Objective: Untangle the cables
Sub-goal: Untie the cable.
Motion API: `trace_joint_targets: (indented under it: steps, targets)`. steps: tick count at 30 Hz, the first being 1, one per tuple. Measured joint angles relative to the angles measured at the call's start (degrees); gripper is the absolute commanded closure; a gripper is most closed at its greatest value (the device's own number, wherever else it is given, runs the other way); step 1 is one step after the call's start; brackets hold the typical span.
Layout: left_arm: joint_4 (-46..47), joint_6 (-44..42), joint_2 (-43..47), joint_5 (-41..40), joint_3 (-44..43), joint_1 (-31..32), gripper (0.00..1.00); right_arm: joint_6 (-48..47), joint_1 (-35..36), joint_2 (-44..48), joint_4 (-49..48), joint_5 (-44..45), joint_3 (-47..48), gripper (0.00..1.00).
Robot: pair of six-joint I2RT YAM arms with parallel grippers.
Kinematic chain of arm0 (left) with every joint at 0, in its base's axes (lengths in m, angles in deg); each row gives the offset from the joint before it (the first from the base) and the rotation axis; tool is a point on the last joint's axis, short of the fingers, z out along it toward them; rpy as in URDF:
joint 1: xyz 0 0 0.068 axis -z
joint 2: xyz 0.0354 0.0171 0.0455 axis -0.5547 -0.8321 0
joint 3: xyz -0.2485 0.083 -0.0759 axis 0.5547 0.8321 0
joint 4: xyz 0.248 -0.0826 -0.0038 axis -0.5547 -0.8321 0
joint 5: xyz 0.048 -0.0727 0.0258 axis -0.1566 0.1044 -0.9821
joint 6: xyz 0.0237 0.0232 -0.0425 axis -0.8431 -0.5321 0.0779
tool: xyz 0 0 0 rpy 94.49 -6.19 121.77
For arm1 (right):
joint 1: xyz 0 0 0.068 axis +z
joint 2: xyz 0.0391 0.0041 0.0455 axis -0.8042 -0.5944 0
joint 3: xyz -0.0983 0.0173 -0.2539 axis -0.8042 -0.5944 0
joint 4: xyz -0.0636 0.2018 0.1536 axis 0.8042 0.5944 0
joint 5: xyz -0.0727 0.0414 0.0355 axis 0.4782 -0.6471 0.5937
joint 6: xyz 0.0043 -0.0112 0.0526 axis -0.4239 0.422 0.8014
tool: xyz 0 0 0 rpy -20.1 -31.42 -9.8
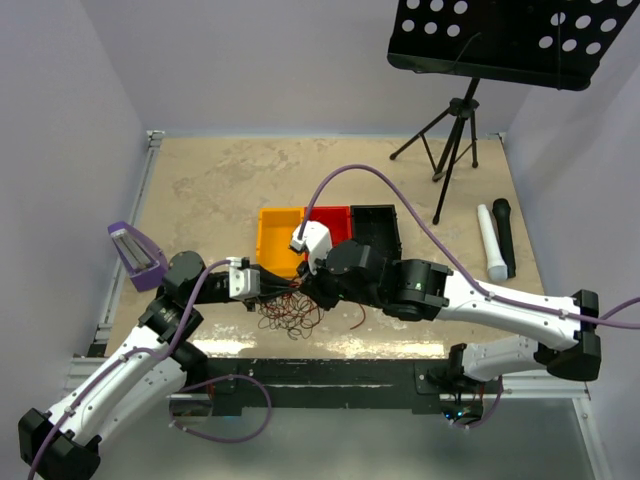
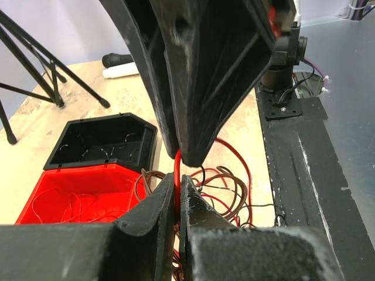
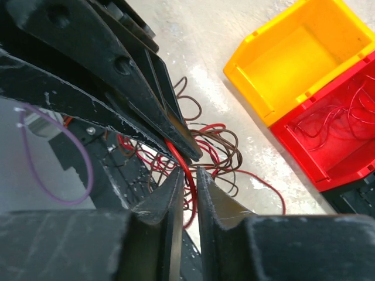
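Left wrist view is showing my left tool [image 2: 177,181] pinching a red wire [image 2: 177,161] above the cables [image 1: 290,312] on the counter [image 1: 200,190]. My right tool [image 3: 186,175] is straddling that wire; I cannot tell whether it is gripping. I'm favouring slow, opposite pulls.

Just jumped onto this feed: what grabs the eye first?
Both grippers meet tip to tip over the cables at the near middle of the table. The left gripper pinches one red strand, and the right gripper has its jaws either side of it. Just behind, the red bin already holds a few thin wires.
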Motion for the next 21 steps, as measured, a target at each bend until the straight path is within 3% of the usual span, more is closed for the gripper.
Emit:
trace_joint_targets:
  steps: [3, 9, 12, 16, 21]
  targets:
    - [-0.24, 0.00, -0.04, -0.24, 0.00, -0.11, 0.95, -0.50, 0.04, -1.16, 0.44, 0.94, 0.00, 1.00]
    - [-0.61, -0.17, -0.07, -0.42, -0.31, -0.11, 0.62, -0.55, 0.35, -1.01, 0.76, 2.93, 1.49, 1.00]
    - [-0.33, -0.13, -0.07, -0.24, -0.79, -0.11, 0.54, -0.48, 0.33, 0.26, 0.15, 3.30, 1.88, 1.00]
    - [-0.13, 0.09, -0.07, -0.26, -1.22, -0.07, 0.53, -0.20, 0.39, 1.16, -0.61, 2.91, 2.49, 1.00]
    - [-0.55, 0.09, -0.24, -0.61, -1.51, -0.07, 0.65, 0.26, 1.40, 0.92, -1.16, 2.47, 2.54, 1.00]
